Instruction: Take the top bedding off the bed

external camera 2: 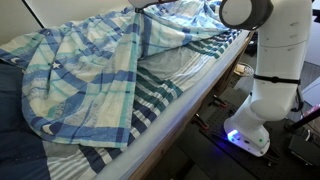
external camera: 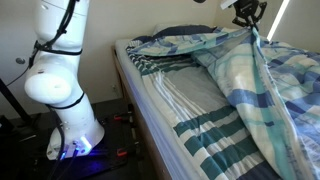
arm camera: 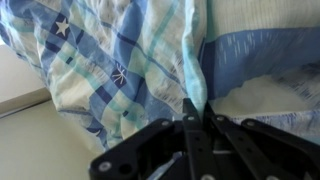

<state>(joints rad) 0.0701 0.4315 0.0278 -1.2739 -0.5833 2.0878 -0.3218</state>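
In an exterior view we find the robot base [external camera: 75, 135] at lower left, just beside the bed [external camera: 190, 105], which fills the right. The quilt [external camera: 245, 80] lies on the bed's right part and hangs from the gripper [external camera: 248, 18] pinching it at the upper edge, above the bed.

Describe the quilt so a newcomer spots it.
Find the wide bed beside the white robot. The quilt is the loose cover heaped across it, one fold pinched up by the claw. Unlike the teal-striped sheet underneath, it is plaid in light blue, dark blue and white.
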